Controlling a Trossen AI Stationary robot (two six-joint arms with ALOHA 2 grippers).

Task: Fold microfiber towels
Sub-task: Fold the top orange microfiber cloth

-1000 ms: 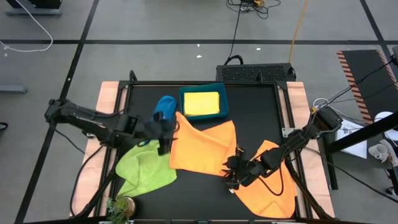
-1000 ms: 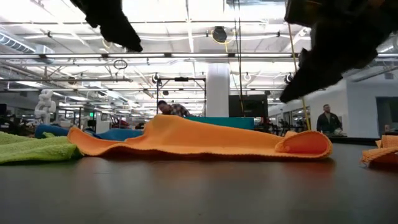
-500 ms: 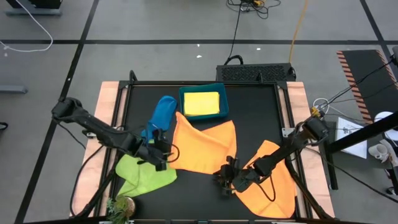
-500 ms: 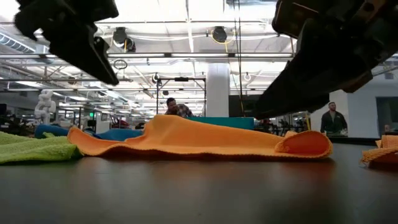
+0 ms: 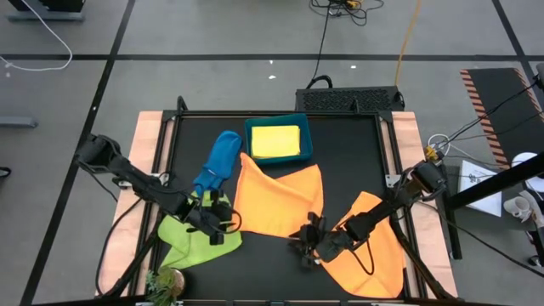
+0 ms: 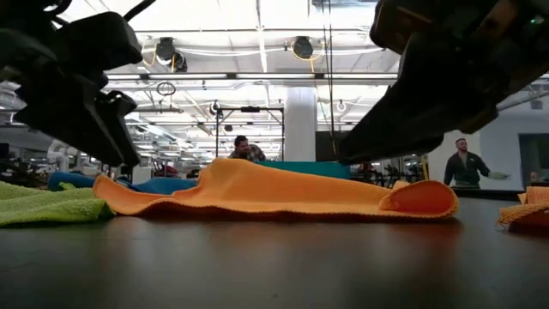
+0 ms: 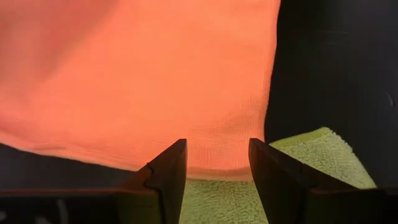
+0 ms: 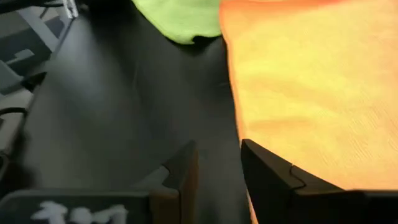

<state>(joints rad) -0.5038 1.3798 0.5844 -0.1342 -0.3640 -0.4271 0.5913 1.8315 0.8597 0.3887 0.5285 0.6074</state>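
Two slender dark arms of jointed tubular links are seen, trailed by thin black cables. Each ends in a black gripper, the left gripper and right gripper, with flat, wedge-shaped matte fingers.

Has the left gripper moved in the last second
Yes. In the high view the left gripper has moved away from the teal bin, toward the table's near edge, to the spread orange towel's near left corner.

The black table carried a teal bin at the far edge, with blue, green and two orange towels nearer.
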